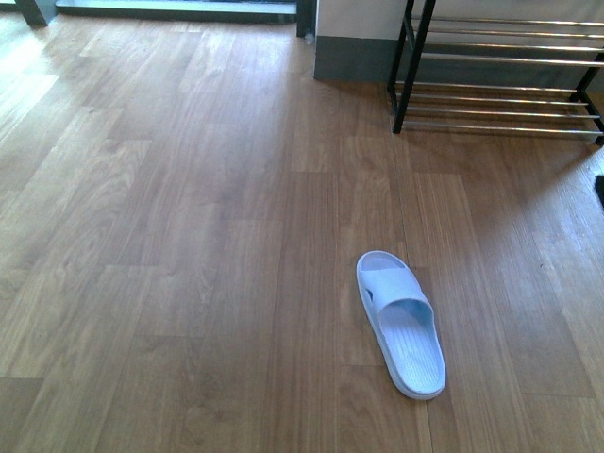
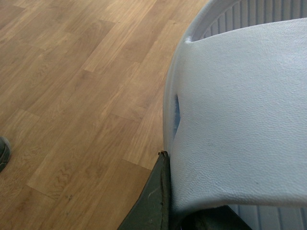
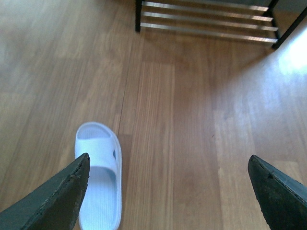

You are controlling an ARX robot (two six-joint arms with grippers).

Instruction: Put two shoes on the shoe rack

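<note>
A pale blue slide (image 2: 240,110) fills the left wrist view, and my left gripper (image 2: 189,211) is shut on its strap. One dark finger (image 2: 151,203) shows against the strap's edge; the other is hidden under it. A second pale blue slide (image 1: 401,326) lies flat on the wooden floor, toe toward the shoe rack (image 1: 500,57) at the far right. In the right wrist view that slide (image 3: 100,177) sits beside the left finger of my right gripper (image 3: 168,187), which hangs open over bare floor. The rack's chrome rods (image 3: 206,21) lie ahead. Only a small dark tip of an arm shows at the right edge of the front view.
A grey skirting and white wall (image 1: 354,47) stand left of the rack. A dark door frame (image 1: 170,8) runs along the far edge. A small dark grey thing (image 2: 4,151) peeks in at the edge of the left wrist view; I cannot tell what it is.
</note>
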